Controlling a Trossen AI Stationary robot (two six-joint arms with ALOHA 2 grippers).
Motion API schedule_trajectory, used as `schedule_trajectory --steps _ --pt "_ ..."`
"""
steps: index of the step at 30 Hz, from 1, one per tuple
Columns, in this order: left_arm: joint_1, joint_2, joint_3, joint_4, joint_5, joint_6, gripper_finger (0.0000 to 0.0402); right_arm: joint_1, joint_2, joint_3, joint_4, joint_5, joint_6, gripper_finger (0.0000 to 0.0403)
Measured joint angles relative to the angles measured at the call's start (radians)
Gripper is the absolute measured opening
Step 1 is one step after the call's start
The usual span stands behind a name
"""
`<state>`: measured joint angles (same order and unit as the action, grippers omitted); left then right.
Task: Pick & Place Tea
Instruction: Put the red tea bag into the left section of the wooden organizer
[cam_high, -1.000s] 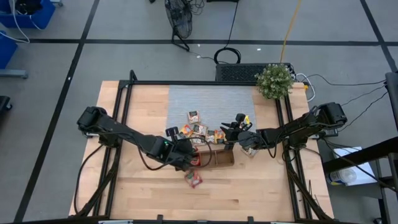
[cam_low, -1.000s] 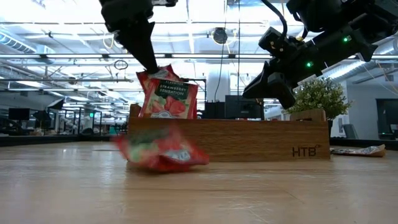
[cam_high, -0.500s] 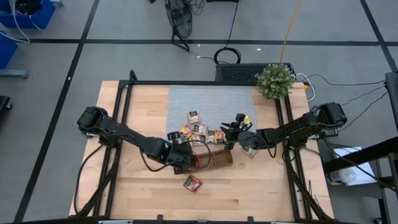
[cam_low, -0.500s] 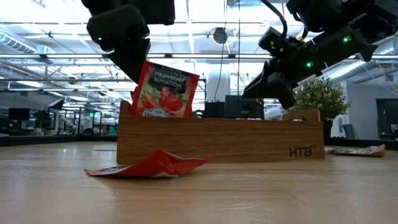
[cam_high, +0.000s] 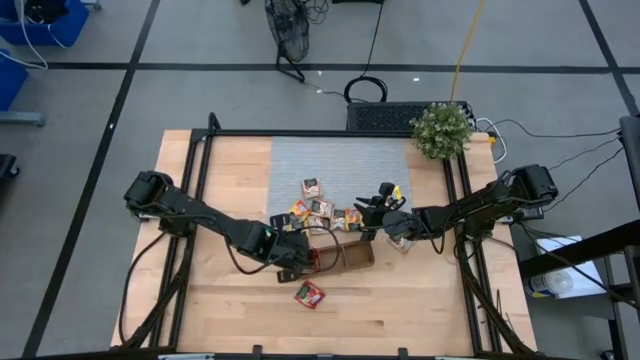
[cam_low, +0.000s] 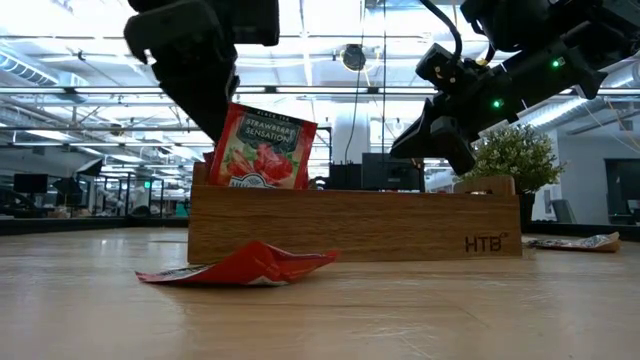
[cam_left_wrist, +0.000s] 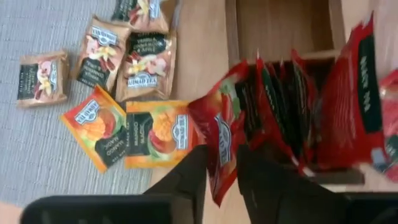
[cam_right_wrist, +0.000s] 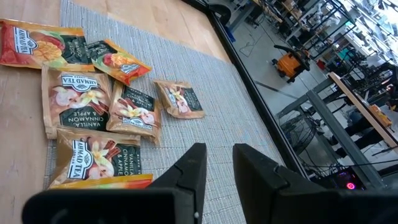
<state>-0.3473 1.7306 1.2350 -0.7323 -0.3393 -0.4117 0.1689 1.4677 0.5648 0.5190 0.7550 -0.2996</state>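
Observation:
My left gripper (cam_high: 297, 262) (cam_low: 215, 110) is at the left end of the wooden tray (cam_high: 352, 255) (cam_low: 400, 225), opening around a red tea packet (cam_low: 262, 148) (cam_left_wrist: 221, 149). More red packets (cam_left_wrist: 311, 106) stand in that end compartment. Another red packet (cam_high: 309, 293) (cam_low: 245, 265) lies flat on the table in front of the tray. Several orange and pale packets (cam_high: 318, 208) (cam_left_wrist: 124, 74) (cam_right_wrist: 93, 99) lie on the grey mat (cam_high: 340, 160). My right gripper (cam_high: 378, 203) (cam_right_wrist: 216, 168) hangs partly open over the mat's right part, touching nothing. My left gripper has the red packet loose between its two fingers at the top edge (cam_low: 232, 115) (cam_left_wrist: 219, 171), coming from above and pointing down. The packet stands tilted below the fingers, its lower edge down in the tray's left end compartment.
A potted plant (cam_high: 441, 130) (cam_low: 515, 155) stands at the far right corner. One more packet (cam_low: 575, 241) lies on the table to the right of the tray. Black rails (cam_high: 205, 200) run along both sides of the table. Bare wood lies along the near edge.
A red packet has fallen from near the left gripper and come to rest flat on the table in front of the tray. The left gripper has lowered its held packet into the tray's left compartment, and the tray has slid a little toward the table's left.

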Motion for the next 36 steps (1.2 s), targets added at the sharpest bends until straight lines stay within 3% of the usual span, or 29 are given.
schedule_trajectory --steps 7,23,27,34,36 --pt "0.000 0.000 0.000 -0.010 0.002 0.060 0.0130 0.000 0.000 0.000 0.000 0.000 0.000 0.0070" --pt "0.008 -0.011 0.015 -0.080 0.016 0.161 0.0129 -0.001 0.000 0.000 0.000 0.001 0.000 0.0070" --pt "0.017 -0.011 0.015 -0.076 0.023 0.197 0.0101 -0.001 0.000 0.000 0.000 0.002 0.000 0.0070" --pt "0.060 -0.011 0.015 -0.073 0.062 0.200 0.0013 -0.001 0.000 0.000 0.000 0.002 0.000 0.0070" --pt "0.070 -0.011 0.015 -0.073 0.070 0.200 0.0007 0.000 0.000 0.000 0.000 0.002 0.000 0.0070"
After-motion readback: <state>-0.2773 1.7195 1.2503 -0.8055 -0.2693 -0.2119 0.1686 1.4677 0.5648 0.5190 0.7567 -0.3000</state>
